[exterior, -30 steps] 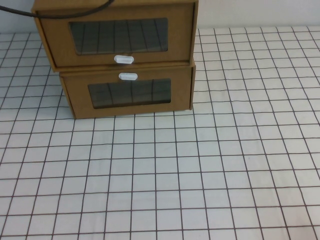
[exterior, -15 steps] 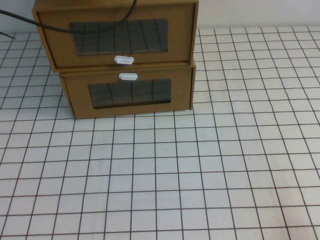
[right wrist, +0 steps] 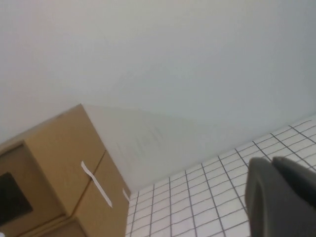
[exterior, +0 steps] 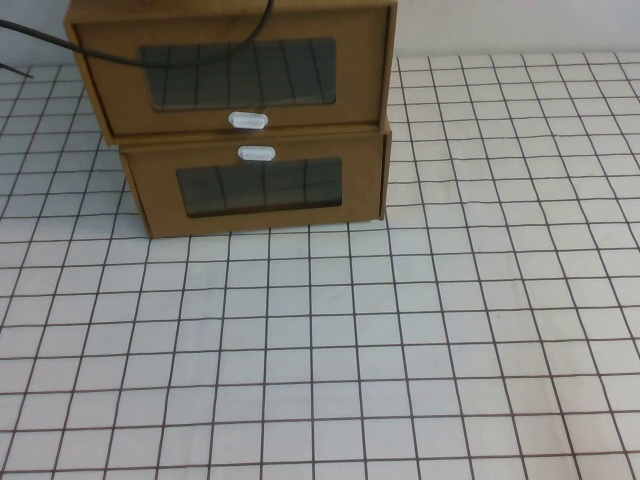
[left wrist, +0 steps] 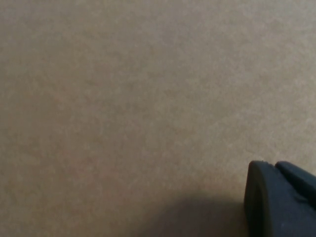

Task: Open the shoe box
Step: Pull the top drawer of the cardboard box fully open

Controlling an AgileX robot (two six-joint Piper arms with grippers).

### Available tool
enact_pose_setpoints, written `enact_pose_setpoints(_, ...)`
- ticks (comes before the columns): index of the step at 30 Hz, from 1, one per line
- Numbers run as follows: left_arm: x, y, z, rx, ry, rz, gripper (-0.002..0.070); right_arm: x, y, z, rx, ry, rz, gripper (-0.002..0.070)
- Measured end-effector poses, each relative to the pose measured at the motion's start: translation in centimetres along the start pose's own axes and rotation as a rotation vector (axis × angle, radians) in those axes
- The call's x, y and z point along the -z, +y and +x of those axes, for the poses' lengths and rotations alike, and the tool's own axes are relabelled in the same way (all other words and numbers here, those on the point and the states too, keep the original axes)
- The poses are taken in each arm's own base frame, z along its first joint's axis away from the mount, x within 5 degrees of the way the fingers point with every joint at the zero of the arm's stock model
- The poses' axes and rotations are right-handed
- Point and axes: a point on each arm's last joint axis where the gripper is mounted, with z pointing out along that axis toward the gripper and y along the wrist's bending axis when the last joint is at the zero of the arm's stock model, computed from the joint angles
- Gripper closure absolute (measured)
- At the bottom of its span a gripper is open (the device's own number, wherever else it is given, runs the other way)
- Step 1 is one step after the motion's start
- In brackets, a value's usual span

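A white table [exterior: 450,330] ruled with a dark grid is seen under a plain pale wall [right wrist: 173,59]. Two brown cardboard boxes with dark windows are stacked at the far left of it: the upper shoe box [exterior: 360,70] is set squarely on the lower shoe box [exterior: 150,195]. Both fronts are shut. A small white handle [exterior: 248,120] is fixed low on the upper front, and a second handle [exterior: 256,153] high on the lower one, so the two are found just beside each other.

Trouble is judged most likely from the lightness of the cardboard. If a handle is pulled without the stack being held, the whole stack may be dragged forward, or the upper box slid off the lower. The wrong handle could also be caught, since they are so close.

Neither arm is shown in the high view; only a dark cable [exterior: 262,16] is draped across the upper box. The left gripper [left wrist: 284,197] is held very close against plain brown cardboard, probably a face of the stack, and whether it is apart or together cannot be told. The right gripper [right wrist: 281,197] is closed on nothing, raised beside the boxes and well apart from them.
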Motion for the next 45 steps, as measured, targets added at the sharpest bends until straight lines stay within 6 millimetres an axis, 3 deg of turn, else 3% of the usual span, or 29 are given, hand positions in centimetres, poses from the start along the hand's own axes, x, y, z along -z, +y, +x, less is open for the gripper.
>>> enact_pose_setpoints(3,0.0,0.0,0.0,0.0,0.001,0.001,0.0677,0.0,-0.1,0.2,-0.103,0.026,0.009,0.0689)
enact_pose_setpoints(8,0.0,0.0,0.0,0.0,0.002,0.002,0.0677,0.2,0.9,1.0,-0.213,0.3,0.029,0.0689)
enact_pose_setpoints(13,0.0,0.0,0.0,0.0,0.006,0.004,0.0677,-0.5,2.7,0.0,-0.208,0.552,0.06,0.069)
enact_pose_setpoints(19,0.1,-0.1,0.1,-0.002,0.02,0.011,0.0677,-2.3,4.5,-1.8,-0.075,0.736,0.032,0.069)
enact_pose_setpoints(27,0.2,-0.2,0.1,-0.003,0.025,0.015,0.0677,-7.3,6.2,-2.9,0.063,0.949,-0.039,0.0689)
enact_pose_setpoints(35,0.2,-0.2,0.1,-0.004,0.028,0.015,0.0677,-14.8,8.3,-2.4,0.136,1.124,-0.206,0.0689)
enact_pose_setpoints(42,0.2,-0.2,0.2,-0.004,0.036,0.02,0.0677,-18.5,14.5,0.4,0.26,1.21,-0.406,0.0689)
enact_pose_setpoints(45,0.2,-0.2,0.2,-0.004,0.036,0.02,0.0677,-18.9,17.8,2.3,0.369,1.247,-0.476,0.0689)
